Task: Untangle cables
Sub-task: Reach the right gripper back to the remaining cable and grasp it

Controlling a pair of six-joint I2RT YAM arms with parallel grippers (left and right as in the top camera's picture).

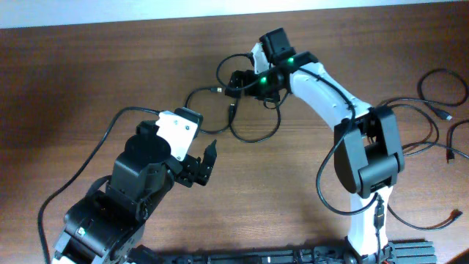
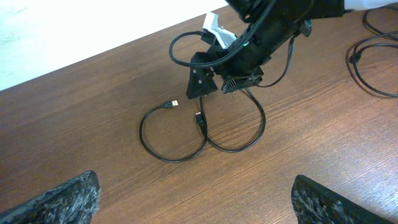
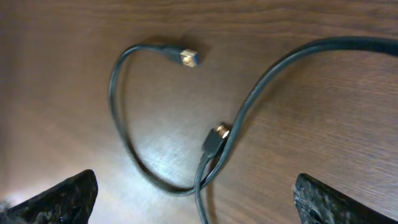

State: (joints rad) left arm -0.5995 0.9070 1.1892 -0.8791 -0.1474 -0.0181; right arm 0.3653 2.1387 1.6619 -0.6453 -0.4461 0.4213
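Note:
The tangled black cables [image 1: 255,139] lie in two loops on the wooden table at upper centre. In the left wrist view the loops [image 2: 176,158] cross just under my right gripper [image 2: 219,87], with two small plugs [image 2: 169,104] beside them. My right gripper [image 1: 245,89] hovers over the crossing, open. Its wrist view shows the crossed cords [image 3: 214,163] between the spread fingers [image 3: 196,200] and a metal-tipped plug [image 3: 190,58] beyond. My left gripper [image 1: 203,164] is open and empty, short of the loops. Its fingertips frame bare wood [image 2: 196,208].
More black cables [image 1: 438,110] lie spread at the right side of the table, one with a red tip [image 1: 454,215]. They also show in the left wrist view [image 2: 373,62]. The table's far edge [image 2: 93,56] meets a white surface.

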